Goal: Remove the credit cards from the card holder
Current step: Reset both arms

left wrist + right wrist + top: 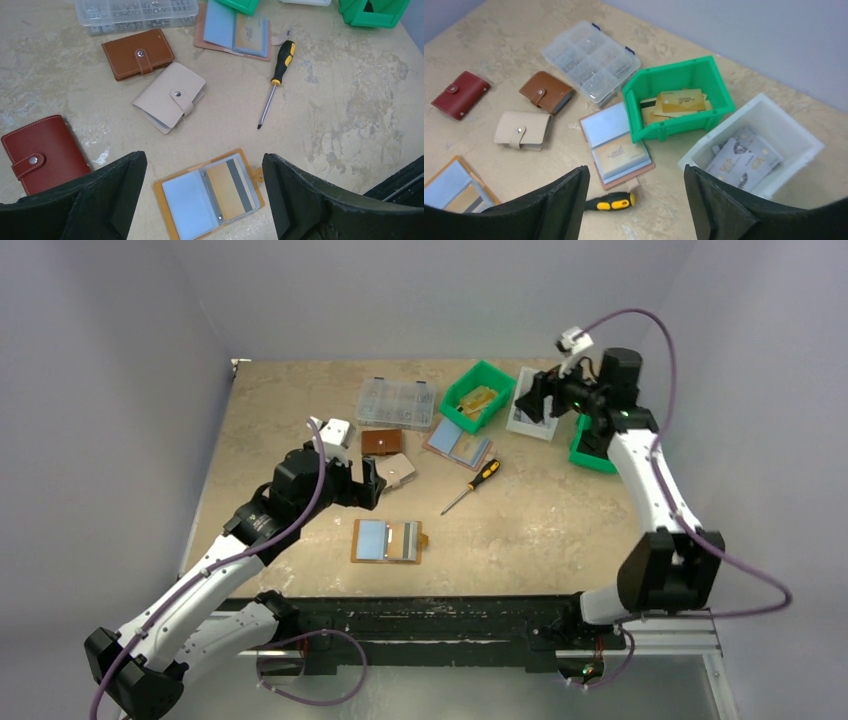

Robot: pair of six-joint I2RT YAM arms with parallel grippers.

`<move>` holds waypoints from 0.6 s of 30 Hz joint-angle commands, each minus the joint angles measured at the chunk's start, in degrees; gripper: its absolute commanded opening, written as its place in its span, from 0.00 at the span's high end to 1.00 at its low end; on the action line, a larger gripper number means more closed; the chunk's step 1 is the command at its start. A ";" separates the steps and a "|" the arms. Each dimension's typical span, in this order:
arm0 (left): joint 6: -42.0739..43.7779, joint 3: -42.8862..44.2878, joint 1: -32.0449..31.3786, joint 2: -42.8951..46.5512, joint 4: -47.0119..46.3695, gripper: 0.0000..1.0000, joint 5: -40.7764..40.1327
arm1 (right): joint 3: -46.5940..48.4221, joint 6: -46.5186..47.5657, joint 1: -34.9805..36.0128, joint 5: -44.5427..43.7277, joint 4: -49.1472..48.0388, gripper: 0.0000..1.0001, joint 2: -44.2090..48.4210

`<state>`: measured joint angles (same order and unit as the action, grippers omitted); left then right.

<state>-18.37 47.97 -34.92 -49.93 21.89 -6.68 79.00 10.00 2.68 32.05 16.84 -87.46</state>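
Approach: left tool (371,483) spread empty, mustard-yellow leather card holder (388,540) at its 6 o'clock; nxt pinch gold plastic card (231,189).

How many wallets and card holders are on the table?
5: open mustard card holder nearest the arms; closed red wallet at left; closed brown wallet and beige wallet mid-table; open pinkish holder beside the green bin.

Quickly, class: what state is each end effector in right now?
Left end effector: open, holding nothing.
Right end effector: open, holding nothing.
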 commanded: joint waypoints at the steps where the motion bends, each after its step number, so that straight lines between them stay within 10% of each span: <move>1: 1.00 -0.40 0.38 -0.35 -2.90 0.07 4.39 | -7.58 -1.52 -6.55 15.49 -5.37 0.16 10.74; 4: 0.67 -0.62 0.45 -0.74 -3.38 0.07 6.26 | -11.23 -1.59 -9.60 20.37 -4.53 0.01 17.11; 13: -6.54 -1.69 0.46 2.58 -6.72 0.07 12.90 | -13.30 -3.04 -13.00 16.62 12.10 0.01 26.35; 18: -10.93 -3.35 0.44 8.75 -6.26 0.02 4.87 | -20.58 -6.84 -14.44 14.51 4.65 0.01 36.94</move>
<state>-24.60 44.84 -34.87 -45.69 18.24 2.94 61.87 6.04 -10.79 48.58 23.22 -57.69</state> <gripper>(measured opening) 0.957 0.987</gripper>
